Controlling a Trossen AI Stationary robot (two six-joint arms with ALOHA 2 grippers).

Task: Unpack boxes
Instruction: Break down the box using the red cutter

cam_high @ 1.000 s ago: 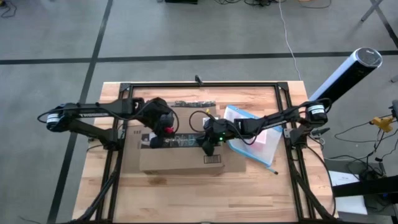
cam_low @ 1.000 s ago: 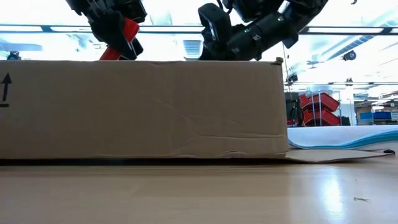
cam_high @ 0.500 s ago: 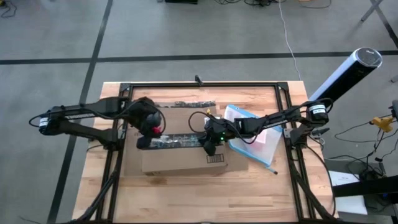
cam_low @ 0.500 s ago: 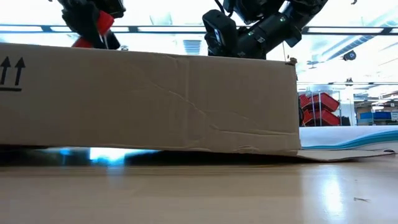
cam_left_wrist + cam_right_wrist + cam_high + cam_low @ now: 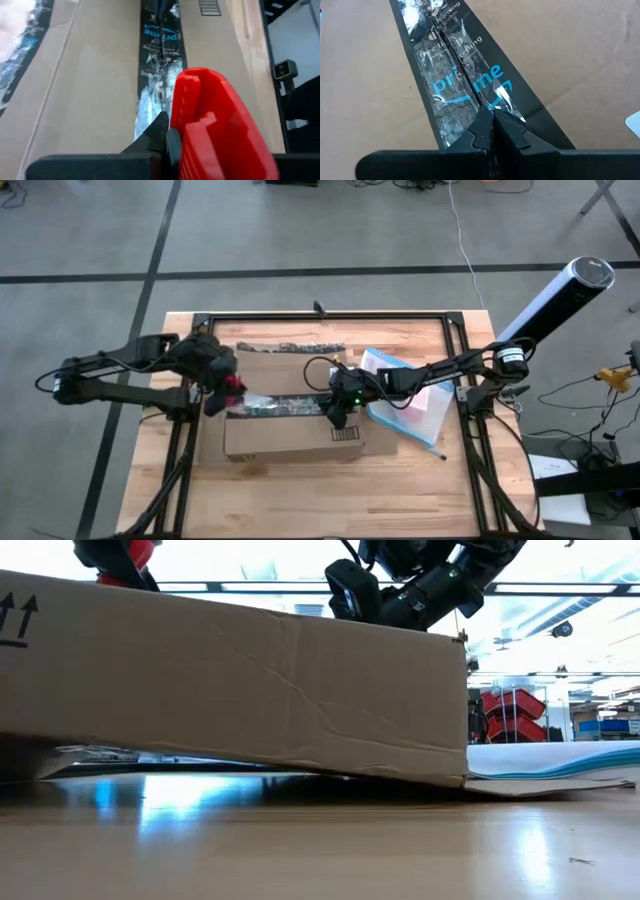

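The brown corrugated cardboard box (image 5: 290,415) lies mid-table, left end tilted up, flaps still taped: unpacking has barely begun. The left gripper (image 5: 222,392) pinches a small red plastic cutter (image 5: 215,125) at the seam's left end; the right gripper (image 5: 492,125), fingers pressed together, bears on the black printed tape (image 5: 465,75).

- tabletop (image 5: 300,500): light wood planks, black metal frame (image 5: 330,316) running around its edges
- clear plastic pouch (image 5: 415,408) with blue edge, flat on the right half of the tabletop; low view shows its blue rim
- thin dark stick, possibly a pen (image 5: 437,452), just past the pouch's near corner
- white-and-black cylinder (image 5: 556,300) leaning off the far right corner
- red bins (image 5: 515,712) in the room behind
- grey floor (image 5: 300,240) with dark tape lines
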